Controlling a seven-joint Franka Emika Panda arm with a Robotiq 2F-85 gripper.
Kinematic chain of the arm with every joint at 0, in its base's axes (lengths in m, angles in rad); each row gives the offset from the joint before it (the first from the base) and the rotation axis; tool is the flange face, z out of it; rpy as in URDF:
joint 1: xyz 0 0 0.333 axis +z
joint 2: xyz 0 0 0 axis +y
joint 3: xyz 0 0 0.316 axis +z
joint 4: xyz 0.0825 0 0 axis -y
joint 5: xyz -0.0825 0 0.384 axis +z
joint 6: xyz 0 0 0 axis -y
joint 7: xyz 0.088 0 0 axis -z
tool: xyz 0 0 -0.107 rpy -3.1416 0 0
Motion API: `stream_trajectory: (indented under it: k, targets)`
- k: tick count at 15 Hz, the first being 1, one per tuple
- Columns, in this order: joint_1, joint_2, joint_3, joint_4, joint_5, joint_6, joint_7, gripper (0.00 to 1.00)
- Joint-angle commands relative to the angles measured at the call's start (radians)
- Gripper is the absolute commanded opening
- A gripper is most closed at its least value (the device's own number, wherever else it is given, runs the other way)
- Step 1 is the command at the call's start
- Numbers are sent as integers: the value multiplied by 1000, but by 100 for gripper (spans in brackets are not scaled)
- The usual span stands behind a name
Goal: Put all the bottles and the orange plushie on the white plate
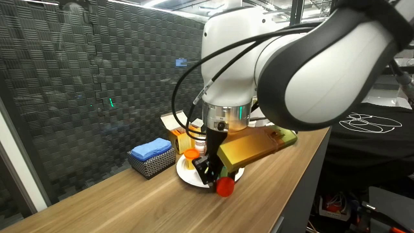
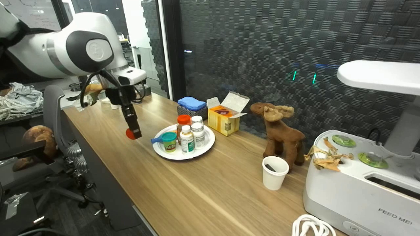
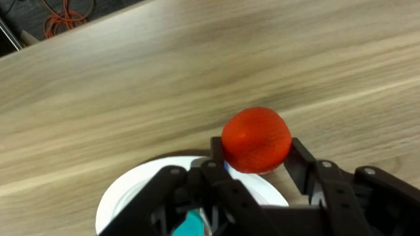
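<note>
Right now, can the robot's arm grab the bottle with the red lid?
Probably not yet: its gripper is full, holding a round orange-red thing, and the red-lidded bottle has white bottles close beside it on the white plate.

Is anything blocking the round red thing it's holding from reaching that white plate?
Just something blue at the edge of the white plate facing the round red thing; above that, nothing visible blocks the way.

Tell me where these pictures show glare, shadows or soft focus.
In an exterior view, white ceiling strip lights glare along the top and the silver metal wrist ring catches highlights; in both exterior views, small green glints show on the dark textured wall; in the wrist view, the black claw looks blurry and a dark shadow lies beside the round white plate.
</note>
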Motion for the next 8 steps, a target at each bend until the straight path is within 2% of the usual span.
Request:
stream_trajectory:
  k: [1, 3, 8]
  targets:
    - [-4, 7, -16, 92, -105, -37, -20, 25]
    - [-20, 51, -23, 144, -117, -15, -60, 25]
    - [-42, 176, -38, 280, -66, -2, -217, 25]
